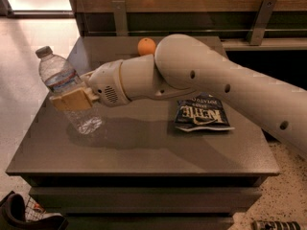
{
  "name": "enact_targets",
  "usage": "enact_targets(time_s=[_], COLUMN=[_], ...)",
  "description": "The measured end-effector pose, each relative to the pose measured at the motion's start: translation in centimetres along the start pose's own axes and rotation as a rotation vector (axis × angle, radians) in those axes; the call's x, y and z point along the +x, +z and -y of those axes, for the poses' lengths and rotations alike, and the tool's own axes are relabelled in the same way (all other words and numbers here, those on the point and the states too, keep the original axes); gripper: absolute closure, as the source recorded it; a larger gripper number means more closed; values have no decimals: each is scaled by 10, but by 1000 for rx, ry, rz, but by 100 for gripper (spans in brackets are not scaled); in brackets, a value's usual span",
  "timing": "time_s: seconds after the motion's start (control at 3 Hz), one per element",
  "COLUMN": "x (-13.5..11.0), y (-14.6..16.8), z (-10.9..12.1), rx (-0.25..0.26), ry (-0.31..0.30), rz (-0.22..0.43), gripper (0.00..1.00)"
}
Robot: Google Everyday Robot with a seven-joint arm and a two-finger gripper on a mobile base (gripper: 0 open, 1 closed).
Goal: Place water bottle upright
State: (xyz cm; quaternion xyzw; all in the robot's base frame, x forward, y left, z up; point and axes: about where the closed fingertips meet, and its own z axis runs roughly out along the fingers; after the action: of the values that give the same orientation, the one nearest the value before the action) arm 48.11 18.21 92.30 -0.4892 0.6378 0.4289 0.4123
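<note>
Clear water bottle clamped in gripper | long axis tilted, cap up-left | base low, near table left edge

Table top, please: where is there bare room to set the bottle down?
The front strip of the table, from the tilted water bottle across to below the chip bag, is bare. The left side is crowded: the tool grips the bottle there, the arm spans the middle, and the orange sits behind.

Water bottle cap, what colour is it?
White cap, camera view; the end effector grips the water bottle at the table's left side.
</note>
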Motion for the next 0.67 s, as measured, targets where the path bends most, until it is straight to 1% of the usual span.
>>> enact_targets(time_s=[0.33,0.67], x=[1,10], y=[-1,-5], z=[14,29], rx=[-1,7], ry=[-43,-34], rz=[16,37], gripper=[100,100])
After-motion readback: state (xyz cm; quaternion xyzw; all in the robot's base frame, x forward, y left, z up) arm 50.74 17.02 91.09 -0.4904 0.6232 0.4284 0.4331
